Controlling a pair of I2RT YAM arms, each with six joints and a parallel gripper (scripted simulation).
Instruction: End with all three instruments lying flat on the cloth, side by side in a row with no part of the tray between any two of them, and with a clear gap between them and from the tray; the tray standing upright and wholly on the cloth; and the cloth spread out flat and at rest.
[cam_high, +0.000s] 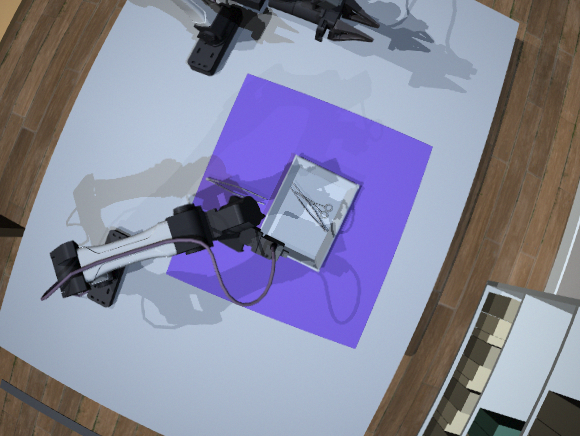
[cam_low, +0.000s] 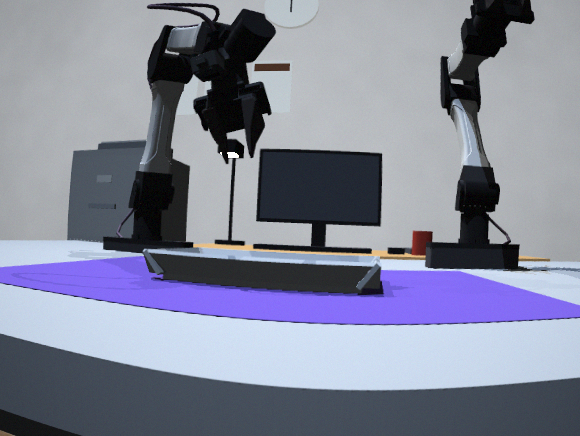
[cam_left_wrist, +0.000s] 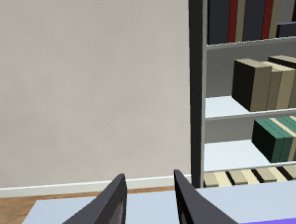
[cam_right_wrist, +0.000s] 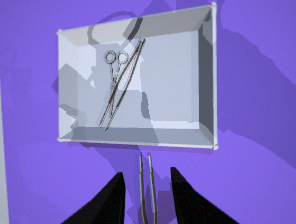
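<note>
The purple cloth (cam_high: 395, 165) (cam_low: 280, 310) (cam_right_wrist: 30, 175) lies flat. The white tray (cam_high: 284, 192) (cam_low: 260, 275) (cam_right_wrist: 207, 80) stands upright on it. Scissors (cam_right_wrist: 113, 81) and one pair of tweezers (cam_right_wrist: 142, 42) lie crossed inside the tray. Another pair of tweezers (cam_high: 225, 184) (cam_right_wrist: 142, 185) lies on the cloth beside the tray's long side, tips toward it with a small gap. My right gripper (cam_low: 239, 159) (cam_right_wrist: 147, 177) is partly open and empty, raised above the cloth. My left gripper (cam_high: 375, 32) (cam_left_wrist: 149, 179) is open and empty, far from the cloth.
The right arm (cam_high: 125, 247) reaches over the cloth's left side in the top view, its cable looping over the cloth. The left arm's base (cam_high: 205, 60) stands beyond the cloth's top edge. Behind are a monitor (cam_low: 320, 187), a lamp and a red cup (cam_low: 422, 242).
</note>
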